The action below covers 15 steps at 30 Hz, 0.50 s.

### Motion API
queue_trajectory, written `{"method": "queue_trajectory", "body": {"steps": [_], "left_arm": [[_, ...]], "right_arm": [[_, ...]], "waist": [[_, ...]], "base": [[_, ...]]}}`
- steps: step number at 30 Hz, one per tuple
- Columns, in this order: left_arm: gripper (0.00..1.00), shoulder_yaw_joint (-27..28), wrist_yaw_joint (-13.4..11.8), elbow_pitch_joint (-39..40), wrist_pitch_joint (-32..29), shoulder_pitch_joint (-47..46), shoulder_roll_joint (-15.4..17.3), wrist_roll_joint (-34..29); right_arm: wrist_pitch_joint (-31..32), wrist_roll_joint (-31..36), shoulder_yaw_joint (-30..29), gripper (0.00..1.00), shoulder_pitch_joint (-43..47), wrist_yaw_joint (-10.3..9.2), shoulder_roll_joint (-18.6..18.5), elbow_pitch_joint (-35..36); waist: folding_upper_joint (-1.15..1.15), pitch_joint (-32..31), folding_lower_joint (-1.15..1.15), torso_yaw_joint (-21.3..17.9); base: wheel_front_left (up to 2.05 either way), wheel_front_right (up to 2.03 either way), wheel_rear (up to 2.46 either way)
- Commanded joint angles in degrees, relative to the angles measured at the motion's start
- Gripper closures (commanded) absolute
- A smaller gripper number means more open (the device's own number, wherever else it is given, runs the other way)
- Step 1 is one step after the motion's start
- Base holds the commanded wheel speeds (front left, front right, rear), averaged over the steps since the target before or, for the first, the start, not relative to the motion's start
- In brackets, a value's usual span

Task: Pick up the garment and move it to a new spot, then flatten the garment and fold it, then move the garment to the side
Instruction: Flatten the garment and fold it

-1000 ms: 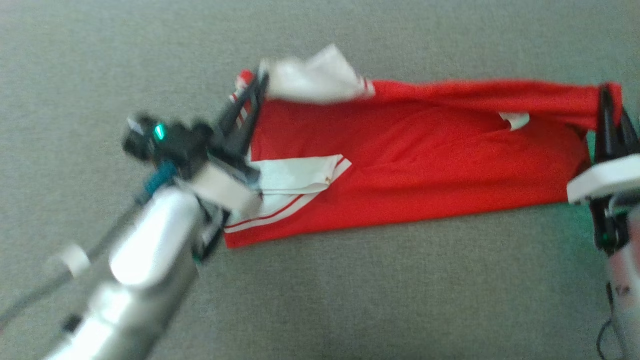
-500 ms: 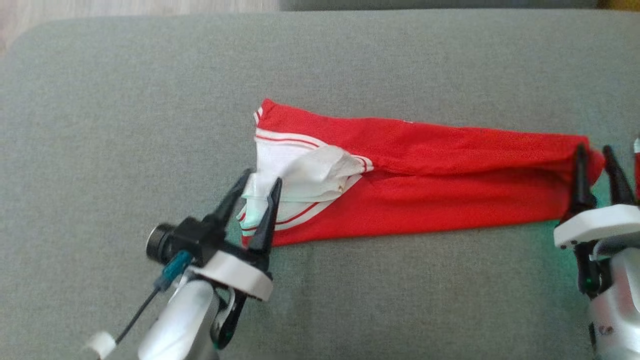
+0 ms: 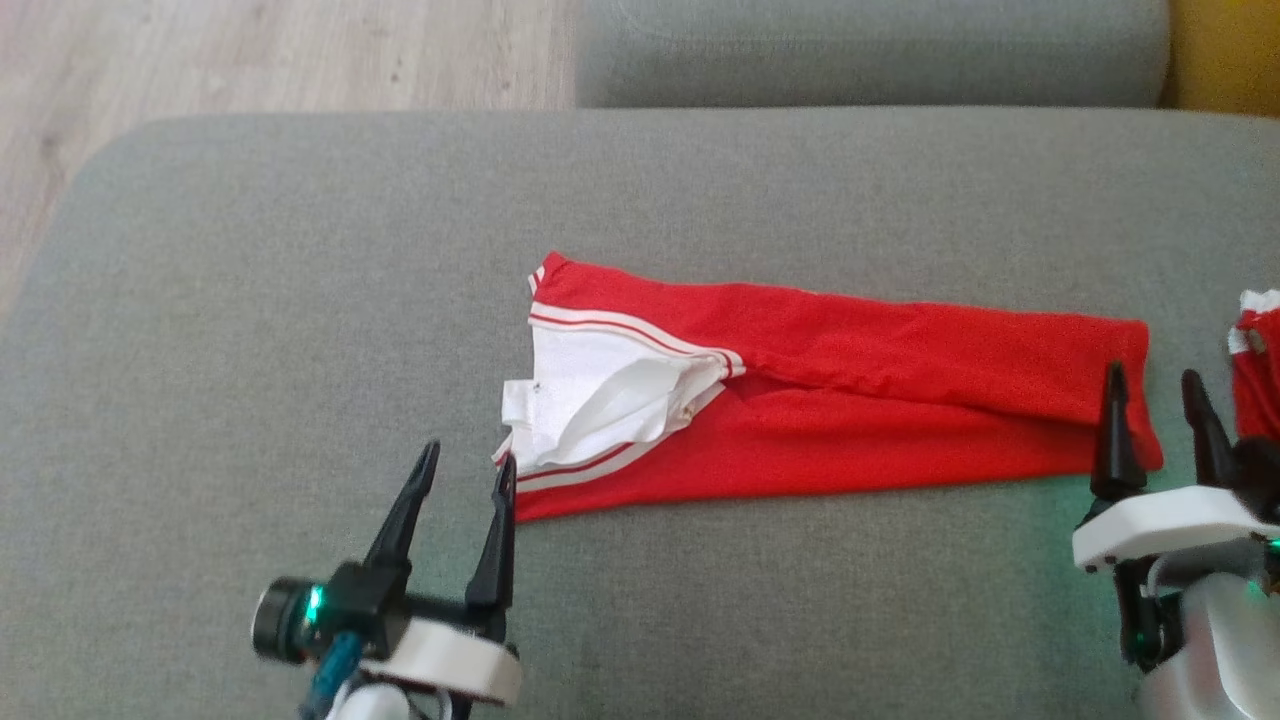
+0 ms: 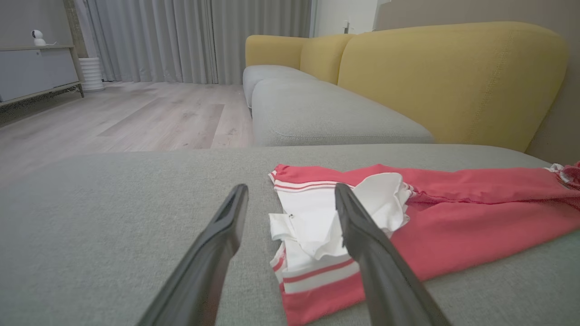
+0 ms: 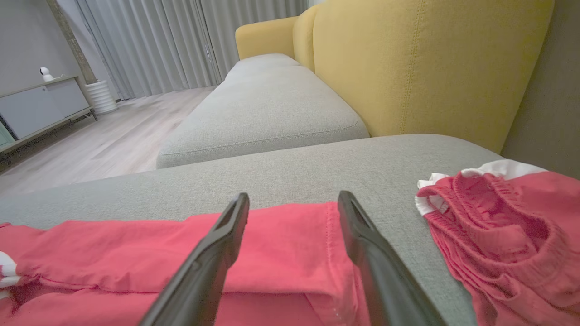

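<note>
The red garment [image 3: 880, 440] is thin, matt cloth with smooth white trim; the seat cushion [image 3: 260, 300] is coarse grey woven fabric. At eleven o'clock the floor [image 3: 250, 50] is pale matt wood.

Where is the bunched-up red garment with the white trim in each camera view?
Head view: bunched red garment at the right edge, mid-height.
Left wrist view: the garment, a sliver at the right edge.
Right wrist view: the garment, large, lower right.
Shared landmark: yellow sofa back, upper right in each.
</note>
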<state>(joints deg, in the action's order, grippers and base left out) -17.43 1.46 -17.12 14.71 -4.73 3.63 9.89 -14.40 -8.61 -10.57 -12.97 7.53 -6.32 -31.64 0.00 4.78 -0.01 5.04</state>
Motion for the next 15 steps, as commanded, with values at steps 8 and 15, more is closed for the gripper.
{"method": "queue_trajectory", "body": {"steps": [8, 15], "left_arm": [[0.00, 4.0, -0.4, 4.4, 0.3, 2.8, -0.6, -2.6], [0.00, 3.4, 0.3, 4.5, 0.3, 2.4, -0.7, -2.5]], "right_arm": [[-0.6, 1.2, 1.1, 0.00, 0.6, -0.04, 0.4, 1.0], [-0.6, 1.0, 1.3, 0.00, -1.1, -0.04, -0.5, -0.9]], "waist": [[0.00, -2.5, 0.01, 0.1], [0.00, 0.0, 0.01, 0.3]], "base": [[0.00, 0.00, 0.00], [0.00, 0.00, 0.00]]}}
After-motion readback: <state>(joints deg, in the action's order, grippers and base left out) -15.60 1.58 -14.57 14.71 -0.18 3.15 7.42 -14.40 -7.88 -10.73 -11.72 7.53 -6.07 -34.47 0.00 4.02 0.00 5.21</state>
